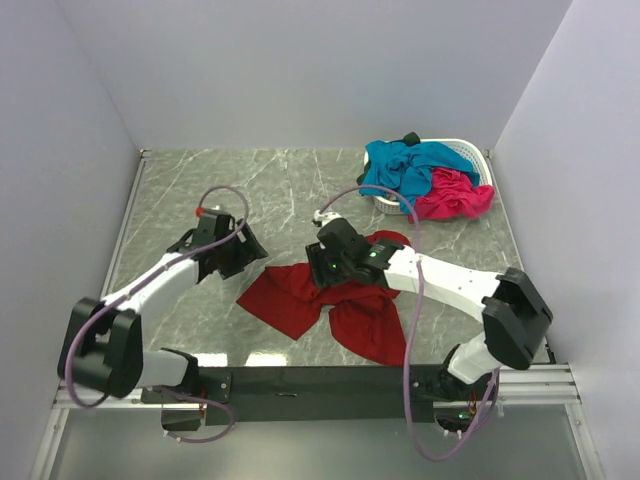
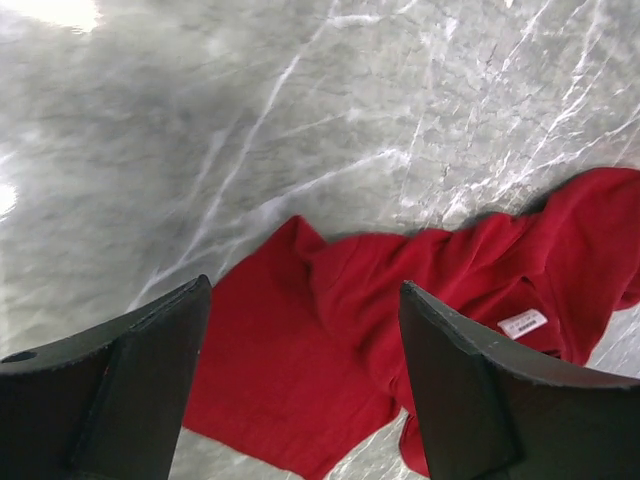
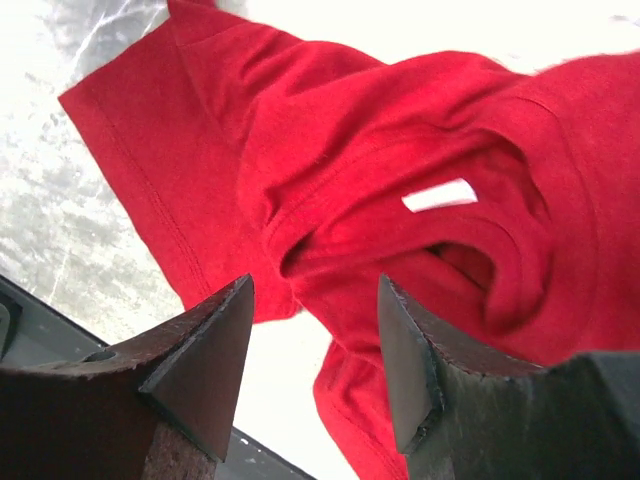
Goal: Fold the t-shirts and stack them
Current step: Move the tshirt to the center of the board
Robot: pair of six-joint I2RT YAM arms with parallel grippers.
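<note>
Grey marble table (image 1: 200,180): a crumpled red shirt (image 1: 300,300) lies near the front. The left gripper (image 2: 305,380) and right gripper (image 3: 315,350) hang over it, open and empty. A teal shirt (image 1: 405,165) and pink shirt (image 1: 455,195) fill a far basket (image 1: 470,150).

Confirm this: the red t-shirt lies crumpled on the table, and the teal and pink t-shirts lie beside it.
One error: the teal t-shirt and pink t-shirt are heaped in the white basket, apart from the red t-shirt, as the top external view shows. The rest stands.
</note>
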